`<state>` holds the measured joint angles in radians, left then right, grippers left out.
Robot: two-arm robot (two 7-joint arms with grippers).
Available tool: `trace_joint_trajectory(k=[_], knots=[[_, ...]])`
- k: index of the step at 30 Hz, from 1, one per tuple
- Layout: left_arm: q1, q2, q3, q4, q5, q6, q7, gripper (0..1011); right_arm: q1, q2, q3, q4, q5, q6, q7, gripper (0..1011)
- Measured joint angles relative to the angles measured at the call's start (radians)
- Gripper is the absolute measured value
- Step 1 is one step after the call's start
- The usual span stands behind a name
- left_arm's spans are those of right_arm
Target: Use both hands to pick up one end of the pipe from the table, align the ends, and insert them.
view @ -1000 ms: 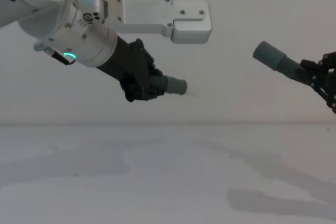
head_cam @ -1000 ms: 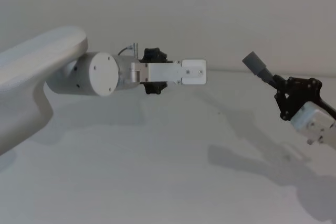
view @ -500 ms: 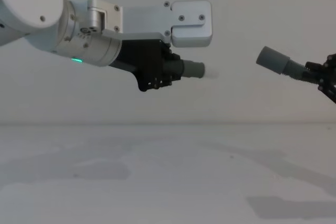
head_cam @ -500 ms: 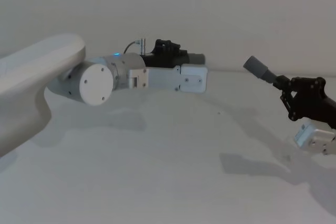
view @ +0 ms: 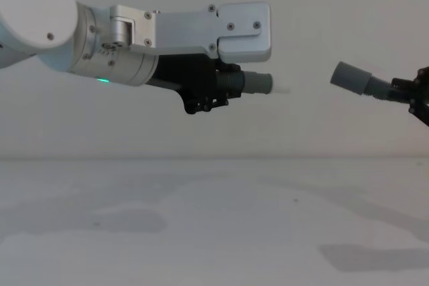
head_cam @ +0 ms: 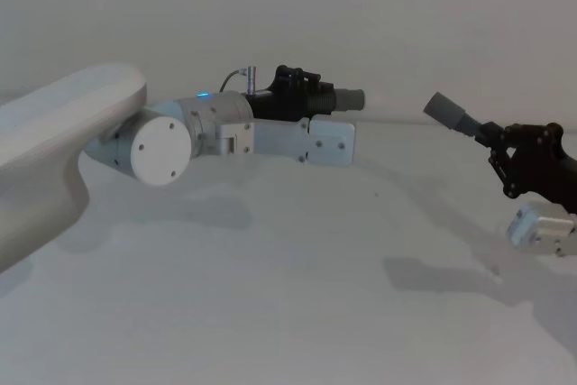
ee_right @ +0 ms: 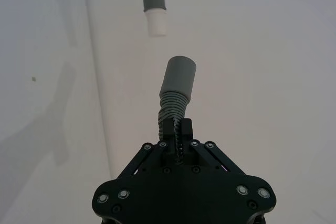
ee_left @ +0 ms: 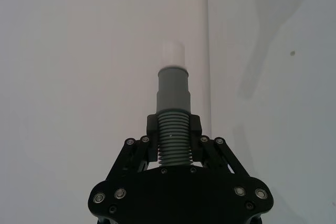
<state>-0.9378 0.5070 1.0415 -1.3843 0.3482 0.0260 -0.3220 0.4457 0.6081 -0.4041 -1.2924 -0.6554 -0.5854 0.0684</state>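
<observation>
Chest view: over plain white matte table (view: 214,232), black two-finger left gripper (view: 224,88) clamped on ribbed grey hose with pale narrow tip (view: 261,84), right gripper (view: 419,95) clenched on ribbed hose behind wider socket cuff (view: 350,76), ends apart, alignment step, next needing straight closing push.

A plain white tabletop (head_cam: 270,295) fills the lower part of the head view and meets a bare, pale grey wall (head_cam: 379,15) in a straight line. The light is soft and comes from above, so grey shadows (view: 369,258) lie on the matte surface. One small dark speck (view: 295,199) marks the surface.
</observation>
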Motion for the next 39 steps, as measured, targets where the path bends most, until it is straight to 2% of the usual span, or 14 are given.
trace_joint_trajectory(k=[9,19,31,39], knots=[[0.001,-0.002,0.0,0.008,0.002,-0.023,0.01,317,0.037,-0.01,-0.032,0.031,-0.052,-0.021,-0.013,59],[0.001,-0.003,0.0,0.013,0.004,-0.036,0.016,317,0.1,-0.033,-0.085,0.073,-0.139,-0.065,-0.048,59],[0.001,-0.004,0.0,0.015,0.005,-0.042,0.019,317,0.157,-0.052,-0.12,0.102,-0.192,-0.072,-0.055,59],[0.001,-0.004,0.0,0.017,0.005,-0.044,0.019,317,0.187,-0.051,-0.133,0.124,-0.214,-0.068,-0.049,59]])
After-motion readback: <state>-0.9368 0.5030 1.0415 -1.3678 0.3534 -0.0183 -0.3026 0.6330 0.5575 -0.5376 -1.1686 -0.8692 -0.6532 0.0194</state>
